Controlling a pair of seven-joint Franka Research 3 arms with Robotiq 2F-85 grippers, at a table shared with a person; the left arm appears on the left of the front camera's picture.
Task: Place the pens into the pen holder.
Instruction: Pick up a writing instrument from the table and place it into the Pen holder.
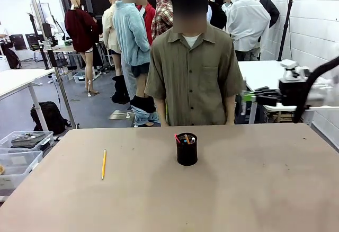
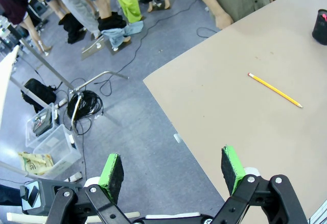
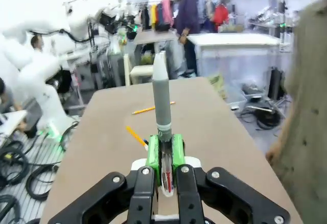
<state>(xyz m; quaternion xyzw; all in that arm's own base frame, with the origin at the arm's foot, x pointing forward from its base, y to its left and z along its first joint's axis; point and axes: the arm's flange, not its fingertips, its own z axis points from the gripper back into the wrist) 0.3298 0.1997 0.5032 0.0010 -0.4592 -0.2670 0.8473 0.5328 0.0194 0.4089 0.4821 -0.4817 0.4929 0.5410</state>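
The right end effector (image 1: 254,95) hangs off the tabletop's (image 1: 238,189) right side, up at about the person's (image 1: 193,78) waist height and pointing in toward the middle. From its wrist camera the green pads are pressed together on a grey-and-white pen (image 3: 162,101), gripped near its middle, with the barrel standing upright across the fingertips, part above the pads and part below.

The black mesh pen holder (image 1: 186,149) stands upright near the middle of the tabletop, on the person's side. A pinkish-red pen (image 1: 177,137) and an orange pen (image 1: 187,139) poke up above its rim.

A yellow pencil (image 1: 103,164) lies flat on the tabletop well to the left of the holder, touching nothing.

The left end effector (image 2: 171,169) is held high over the tabletop's left edge with its pads spread wide and nothing between them; the pencil and the holder are well beyond it.

The person stands at the far edge, arms down.
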